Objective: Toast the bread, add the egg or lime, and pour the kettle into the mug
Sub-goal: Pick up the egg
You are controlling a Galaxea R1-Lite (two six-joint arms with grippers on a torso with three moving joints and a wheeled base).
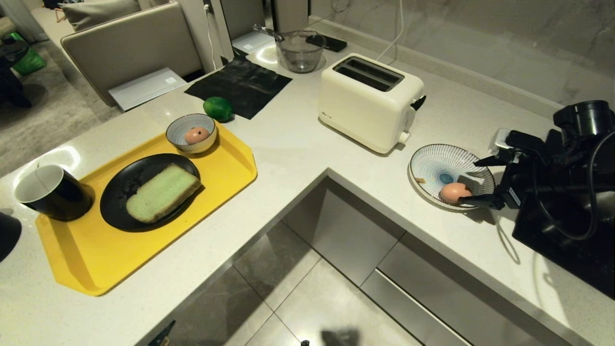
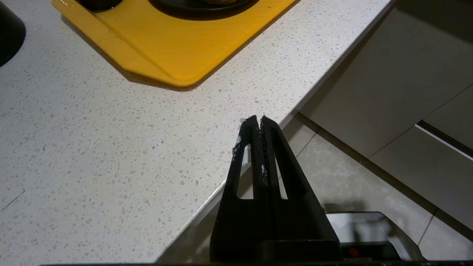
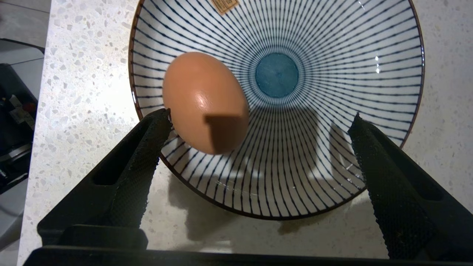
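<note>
Head view — egg [image 1: 454,191] at plate [image 1: 432,166] edge

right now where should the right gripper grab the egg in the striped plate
Across the narrow middle of the egg, coming from above. It lies on its side on the plate's slope, off-centre beside one finger of the open right gripper, so recentre first.

left gripper [image 2: 259,122] closed, empty | hung over countertop [image 2: 92,155] edge | yellow tray [image 2: 173,48] corner lay ahead
</note>
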